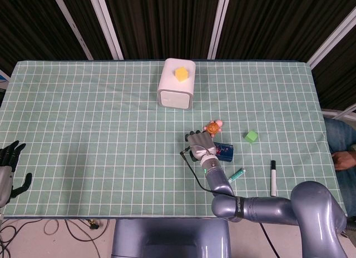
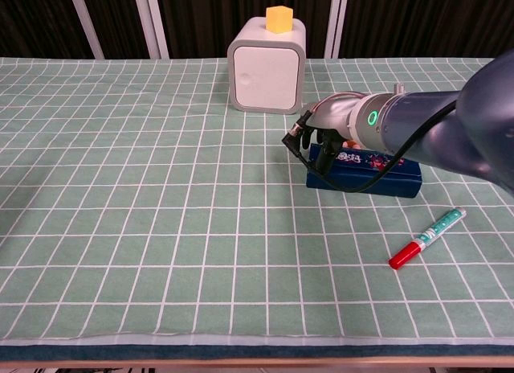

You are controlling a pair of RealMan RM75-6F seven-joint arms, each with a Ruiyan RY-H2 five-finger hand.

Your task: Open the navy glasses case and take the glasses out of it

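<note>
Here the worktop (image 1: pixel 83 113), under its green checked cloth, carries a white box (image 1: pixel 177 84) with a yellow block (image 1: pixel 181 74) on top at the back. The navy glasses case (image 2: pixel 377 174) lies closed, right of centre and nearer the front. The right robot hand (image 2: pixel 325 128) sits on the case's left end, fingers curled down over its top and near face; whether they truly grip or only press I cannot tell. The left robot hand (image 1: pixel 10 168) hangs off the worktop's left edge, fingers apart and holding nothing.

To do this step well, I judge the fingertips should find the lid seam along the long face and lift there, since the light case looks likely to slide on the cloth; pinning it with the other robot hand would help.

The head view shows a small turtle toy (image 1: pixel 212 126) just behind the hand, a green cube (image 1: pixel 251 137) and a black marker (image 1: pixel 273 178), the last two missing from the chest view. The chest view shows most of the case's front face and its printed lid. A red-capped pen (image 2: pixel 428 238) appears in both.
</note>
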